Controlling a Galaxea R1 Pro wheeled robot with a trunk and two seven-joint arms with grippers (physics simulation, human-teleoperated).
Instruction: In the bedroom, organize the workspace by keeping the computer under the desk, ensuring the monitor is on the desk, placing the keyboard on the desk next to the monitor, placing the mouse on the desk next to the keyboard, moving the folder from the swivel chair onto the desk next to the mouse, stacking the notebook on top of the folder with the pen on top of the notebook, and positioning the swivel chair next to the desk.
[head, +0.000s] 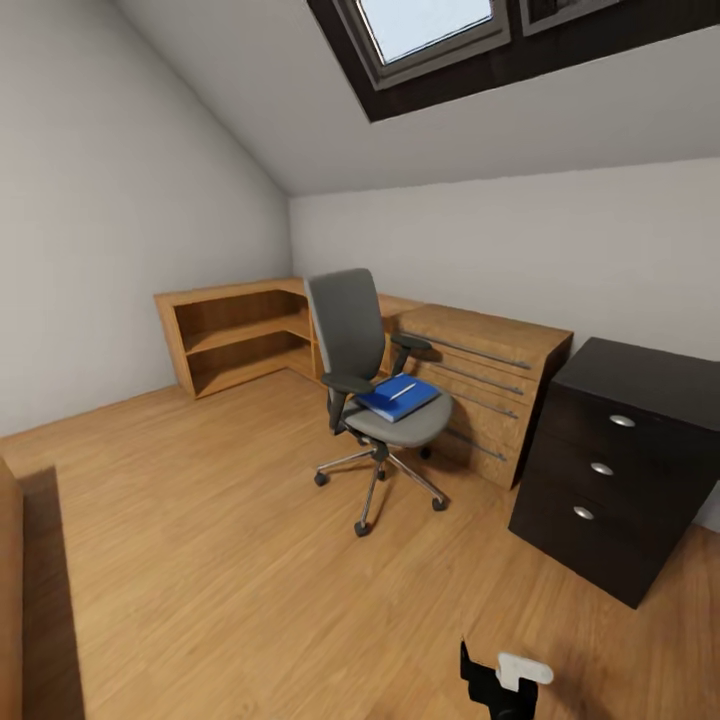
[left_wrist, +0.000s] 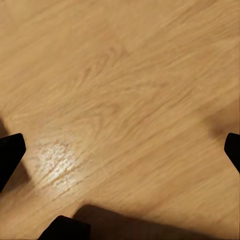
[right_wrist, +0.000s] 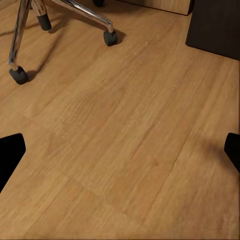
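In the right wrist view the right gripper is spread wide, its 2 dark fingertips at opposite edges of the frame with nothing between them, above bare wood plank floor. Beyond it stand 3 chrome legs and black castors of the swivel chair, and a corner of the black drawer unit. The left gripper is likewise wide apart and empty, hanging over plain floor boards with a glossy highlight.

In the head view a black and white part of the robot pokes in at the bottom edge. The swivel chair stands mid-room in front of a low oak drawer unit. On its grey seat lies the blue folder, with a thin white pen resting across it. To the right sits the black drawer unit with 3 round silver knobs. An oak corner shelf lines the far left wall, under a skylight.
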